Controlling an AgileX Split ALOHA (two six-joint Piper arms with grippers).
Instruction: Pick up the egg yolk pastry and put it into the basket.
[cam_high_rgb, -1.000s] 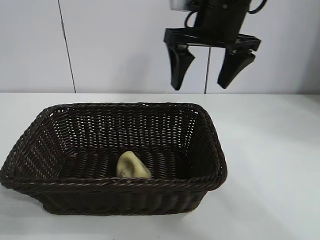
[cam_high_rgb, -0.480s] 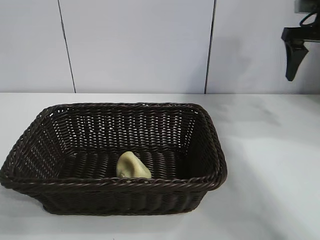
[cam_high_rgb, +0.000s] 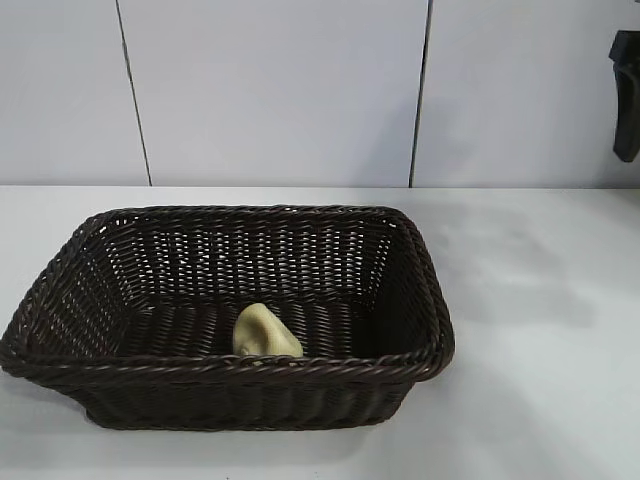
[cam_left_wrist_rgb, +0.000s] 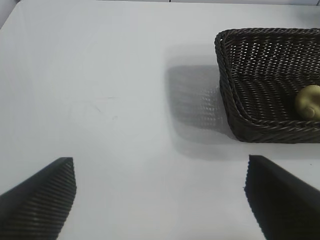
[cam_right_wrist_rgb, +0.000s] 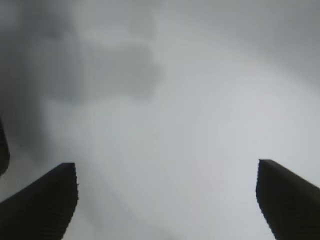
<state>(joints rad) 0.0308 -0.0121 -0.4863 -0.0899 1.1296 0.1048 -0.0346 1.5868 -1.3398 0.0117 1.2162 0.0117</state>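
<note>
The right gripper (cam_right_wrist_rgb: 167, 200), fingers spread and empty, hangs high, well clear of the basket (cam_high_rgb: 230, 380); the left gripper (cam_left_wrist_rgb: 160, 200) is also spread. The egg yolk pastry (cam_high_rgb: 264, 332) lies inside the basket.

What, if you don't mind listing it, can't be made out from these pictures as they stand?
- Right gripper: in the exterior view the right edge cuts it off; only one dark finger shows.
- Egg yolk pastry: its base is hidden behind the near rim of the basket in the exterior view, and the left wrist view's edge crops it.
- Table under the right gripper: blurred in the right wrist view, nothing identifiable.
- Left gripper: absent from the exterior view.
</note>
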